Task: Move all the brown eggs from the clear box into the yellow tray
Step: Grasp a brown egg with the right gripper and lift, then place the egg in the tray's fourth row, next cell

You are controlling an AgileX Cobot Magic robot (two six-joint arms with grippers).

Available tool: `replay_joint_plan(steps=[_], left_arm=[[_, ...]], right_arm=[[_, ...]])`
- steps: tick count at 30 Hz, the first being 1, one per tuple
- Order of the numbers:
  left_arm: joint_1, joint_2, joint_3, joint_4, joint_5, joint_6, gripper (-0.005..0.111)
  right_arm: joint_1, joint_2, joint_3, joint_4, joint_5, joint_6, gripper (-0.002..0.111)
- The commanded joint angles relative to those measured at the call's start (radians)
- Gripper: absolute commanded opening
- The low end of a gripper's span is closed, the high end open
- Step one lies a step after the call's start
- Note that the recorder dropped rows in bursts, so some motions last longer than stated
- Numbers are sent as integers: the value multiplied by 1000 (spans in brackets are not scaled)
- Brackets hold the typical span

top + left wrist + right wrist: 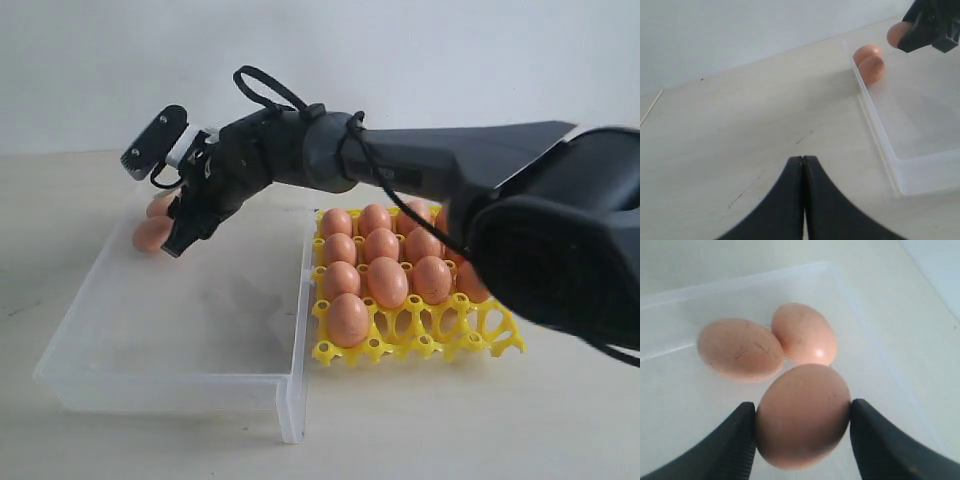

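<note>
My right gripper [802,416] reaches across the yellow tray into the far left corner of the clear box [290,385] and is shut on a brown egg [802,412], one finger on each side. Two more brown eggs [740,349] [804,332] lie touching each other just beyond it against the box wall. In the exterior view the held egg [150,234] is hidden behind the right gripper. The yellow tray [430,340] holds several eggs [386,280]; its front cups stand empty. My left gripper [803,159] is shut on nothing above bare table.
The box [880,135] lies beside the left gripper, with the two loose eggs [870,62] and the right gripper [927,27] at its far corner. The right arm [450,165] spans above the tray. A pale wall rises behind the table.
</note>
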Motion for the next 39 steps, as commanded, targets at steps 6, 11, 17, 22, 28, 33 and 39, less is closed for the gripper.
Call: replay_joint_plan(steps=[6,11,17,22,28,33,39], left_arm=[[-2,-6,-4,0,-6,-5,0],[-2,-6,-4,0,-6,-5,0],[-2,-6,-4,0,-6,-5,0],[-2,-6,-4,0,-6,-5,0],[-2,-6,-4,0,-6,-5,0],[-2,-6,-4,0,-6,-5,0],[-2,-6,-4,0,-6,-5,0]], right_arm=[[-6,-488,743,-180,-590,394,0],[-39,-698,1061,-134,-767,422,0],[-94,-866,1309,19,-857,421,0],[-132,-913,1445,62,-863,423,0],[-134,-898,1551,90,-916,444,0],[-134,-811,1591,140,-1049,536,0],[-134,-674,1591,144,-1198,578,0]])
